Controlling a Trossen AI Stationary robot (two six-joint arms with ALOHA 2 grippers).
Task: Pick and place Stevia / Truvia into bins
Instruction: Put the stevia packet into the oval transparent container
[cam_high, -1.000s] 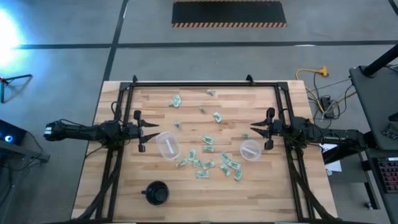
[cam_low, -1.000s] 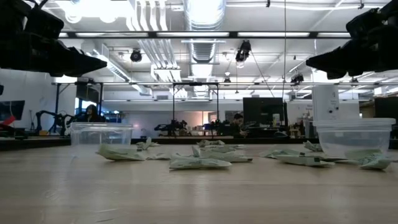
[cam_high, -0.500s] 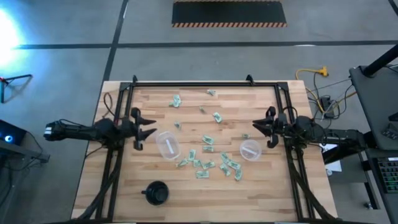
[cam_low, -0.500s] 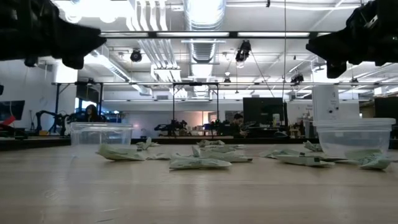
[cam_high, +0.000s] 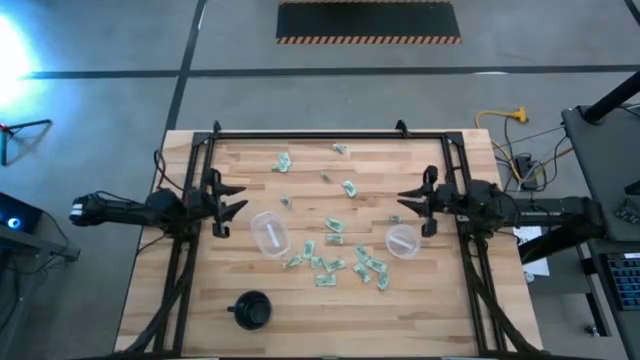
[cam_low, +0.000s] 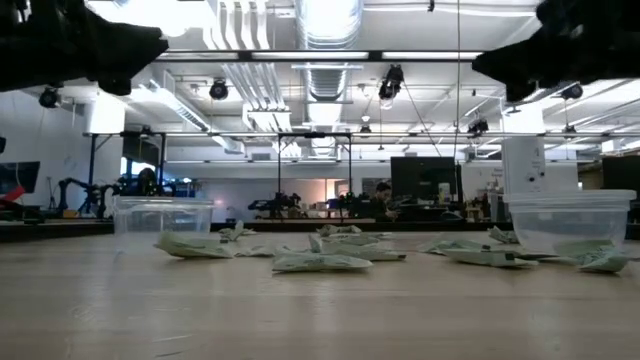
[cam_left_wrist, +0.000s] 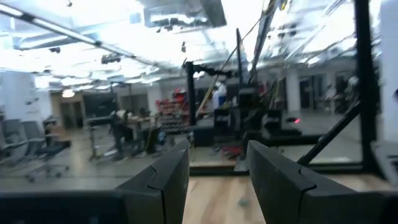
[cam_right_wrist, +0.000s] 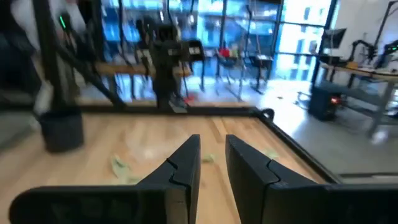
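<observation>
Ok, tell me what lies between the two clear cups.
In the high view, a few sweetener packets lie on bare wood between the left cup and the right cup.

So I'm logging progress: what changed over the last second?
The left gripper rose in place; the right gripper edged inward after a slight retreat. Neither took hold of anything. The packets and both clear cups lie unmoved.
</observation>
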